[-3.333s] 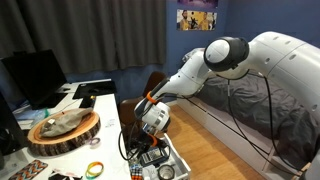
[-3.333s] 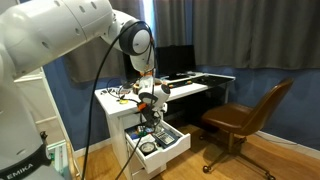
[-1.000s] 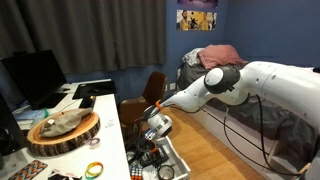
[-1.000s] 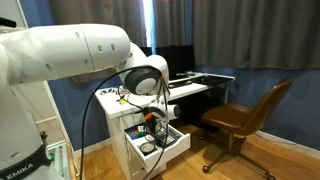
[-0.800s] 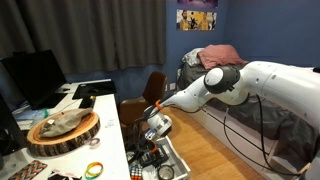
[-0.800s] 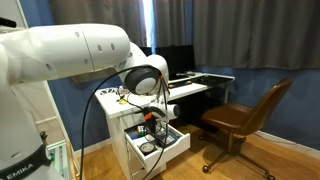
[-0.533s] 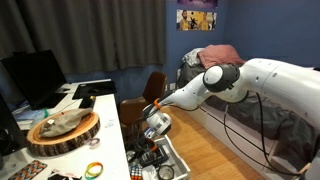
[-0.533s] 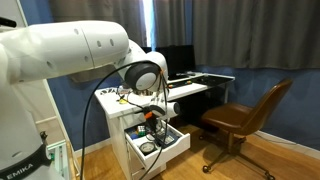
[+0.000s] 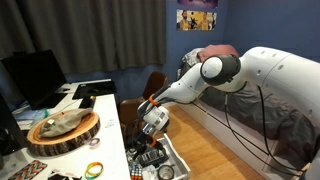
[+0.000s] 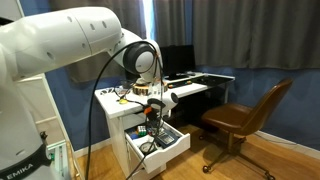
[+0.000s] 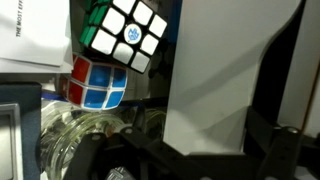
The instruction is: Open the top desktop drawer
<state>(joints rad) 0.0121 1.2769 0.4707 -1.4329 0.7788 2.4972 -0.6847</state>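
Note:
The top desktop drawer (image 10: 170,150) is a shallow white tray pulled out of the white desk, and it also shows in an exterior view (image 9: 176,160). It holds several small items and cables. My gripper (image 9: 131,154) hangs just above the drawer's inner end, as the exterior view (image 10: 151,112) also shows. In the wrist view its dark fingers (image 11: 195,160) stand apart, with a white panel (image 11: 215,80) between them. Two Rubik's cubes (image 11: 125,30) lie beside that panel.
A brown swivel chair (image 10: 245,115) stands on the wood floor beside the desk. The desk top carries a wooden slab (image 9: 63,128), monitors (image 9: 35,75) and tape rolls (image 9: 95,168). A bed (image 9: 265,120) runs behind the arm.
The arm's elbow has dipped and come partly back up, and the gripper has lowered slightly toward the drawer. The drawer stays pulled out as before.

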